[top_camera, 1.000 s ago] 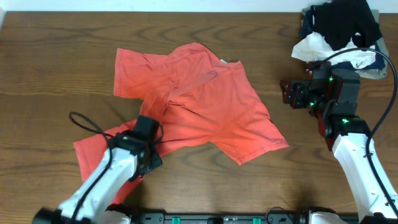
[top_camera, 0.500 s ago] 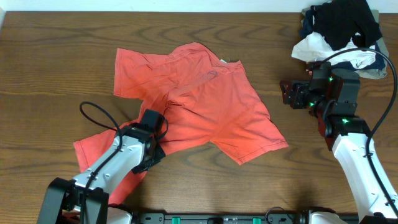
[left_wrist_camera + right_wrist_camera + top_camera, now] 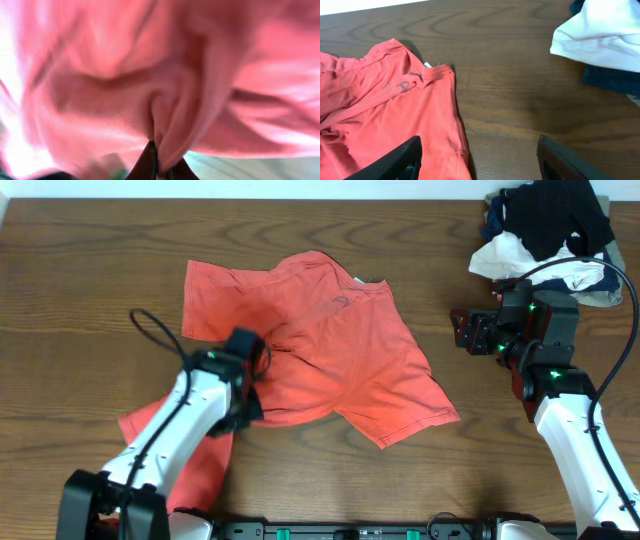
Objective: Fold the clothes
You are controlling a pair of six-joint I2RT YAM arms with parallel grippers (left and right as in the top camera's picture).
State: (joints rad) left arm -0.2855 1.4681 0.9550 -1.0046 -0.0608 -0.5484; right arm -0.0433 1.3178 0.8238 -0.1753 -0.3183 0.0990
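The clothes, a salmon-red T-shirt [image 3: 340, 350], lie crumpled across the middle of the table, with one part trailing to the front left under my left arm. My left gripper [image 3: 250, 385] hangs over the shirt's left middle. In the left wrist view, the left gripper [image 3: 157, 167] is shut on a pinched fold of the red shirt [image 3: 150, 75], which fills the frame. My right gripper [image 3: 462, 330] hovers to the right of the shirt. From its wrist camera, the right gripper [image 3: 480, 160] is open over bare wood, with the shirt's edge [image 3: 395, 110] at its left finger [image 3: 390, 162].
A heap of black, white and navy garments [image 3: 545, 230] sits at the back right corner; its white piece [image 3: 600, 35] shows in the right wrist view. A black cable loops off my left arm [image 3: 150, 330]. Bare wood table [image 3: 480, 440] surrounds the shirt.
My left gripper closed on a fold of the shirt and moved away from the front edge, drawing fabric with it. The right arm has not moved.
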